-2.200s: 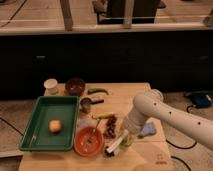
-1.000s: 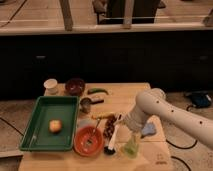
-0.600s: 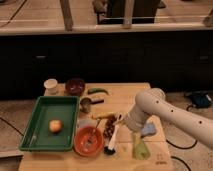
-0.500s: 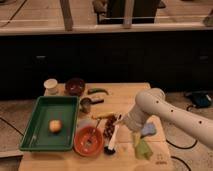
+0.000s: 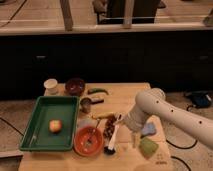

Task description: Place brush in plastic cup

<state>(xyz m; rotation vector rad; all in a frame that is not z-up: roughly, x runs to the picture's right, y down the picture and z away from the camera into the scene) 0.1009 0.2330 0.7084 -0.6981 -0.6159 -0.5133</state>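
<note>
A pale, dark-tipped finger of my open gripper reaches down over the wooden table, just right of the orange bowl. The yellow-green plastic cup sits at the front right of the table and looks tipped over. My gripper hangs from the white arm, well above the tabletop. It holds nothing that I can make out.
A green tray with an orange fruit is at the left. A white cup, dark bowl, green pepper, metal cup, yellow stick and blue item are on the table.
The plastic cup has shifted right, from beside the gripper finger to the front right of the table, and now looks tipped. The arm has barely moved.
</note>
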